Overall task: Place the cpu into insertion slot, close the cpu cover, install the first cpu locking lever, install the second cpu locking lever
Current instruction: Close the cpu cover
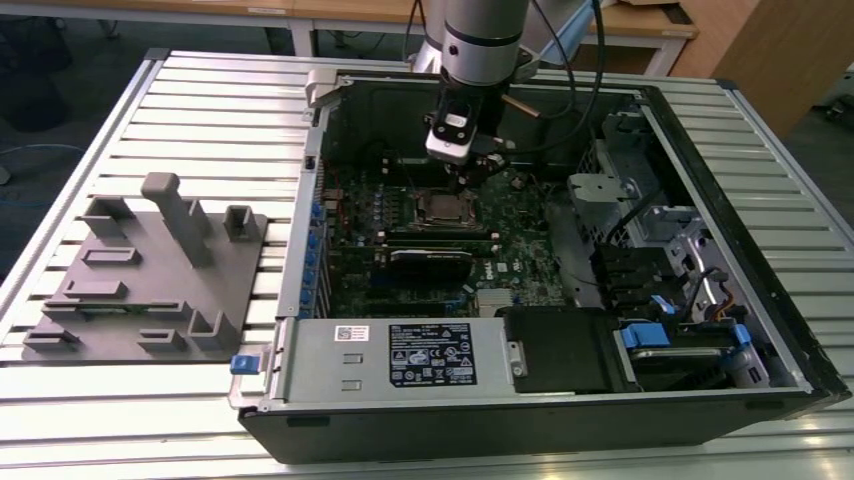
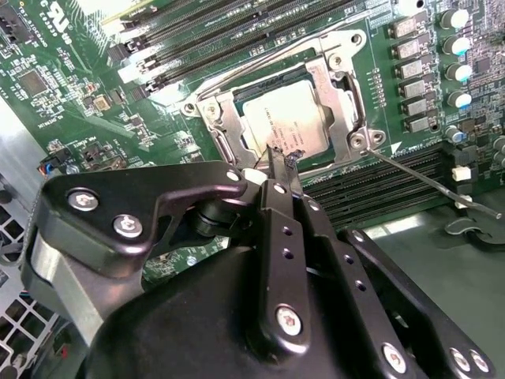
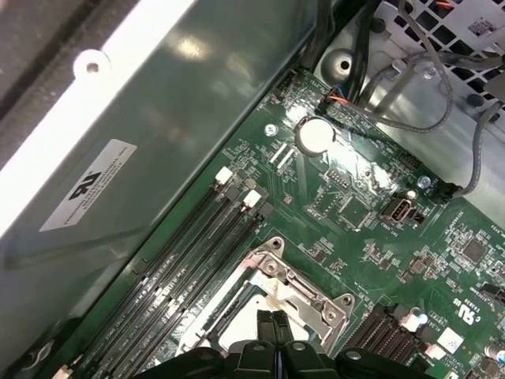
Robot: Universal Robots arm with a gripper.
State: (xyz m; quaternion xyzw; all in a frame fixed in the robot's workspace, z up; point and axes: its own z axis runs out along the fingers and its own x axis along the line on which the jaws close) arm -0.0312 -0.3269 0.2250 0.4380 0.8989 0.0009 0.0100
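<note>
The cpu (image 2: 288, 118), with its silvery-grey top, lies in the insertion slot on the green motherboard. The cpu cover (image 2: 349, 95) lies flat around it as a metal frame and hides the slot's contacts. A thin locking lever rod (image 2: 434, 183) sticks out from the socket's corner across the memory slots. My gripper (image 2: 281, 162) is shut with nothing between its fingers, its tips right at the cover's near edge. The first wrist view has the shut fingertips (image 3: 265, 322) above the socket frame (image 3: 304, 288). In the exterior view the gripper (image 1: 470, 180) hangs just behind the socket (image 1: 441, 207).
Long black memory slots (image 3: 181, 268) run beside the socket, close to the case's metal wall (image 3: 158, 103). Cables (image 3: 410, 87) and a coin battery (image 3: 314, 136) lie further along the board. A grey fixture block (image 1: 147, 270) stands on the table at the exterior view's left.
</note>
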